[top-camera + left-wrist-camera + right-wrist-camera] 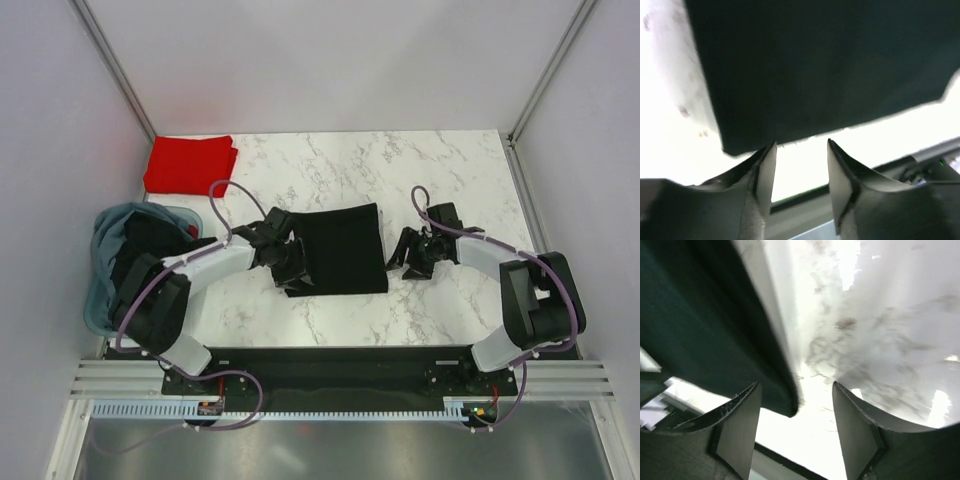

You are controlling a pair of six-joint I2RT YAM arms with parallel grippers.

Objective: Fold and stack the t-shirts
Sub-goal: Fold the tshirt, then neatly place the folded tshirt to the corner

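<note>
A black t-shirt [340, 250] lies folded into a flat rectangle in the middle of the marble table. My left gripper [293, 268] sits at its near left corner, open, with nothing between the fingers. In the left wrist view that gripper [800, 142] has the shirt's edge [830, 65] just beyond its tips. My right gripper [405, 262] stands open beside the shirt's right edge. The right wrist view shows that gripper [796, 385] with the shirt's near corner [700, 325] by its left finger, ungripped. A red t-shirt [190, 165] lies folded at the back left.
A light blue plastic tub [108, 228] with grey-blue and dark cloth inside stands at the left edge, next to the left arm. White walls with metal posts enclose the table. A black base rail [330, 365] runs along the near edge.
</note>
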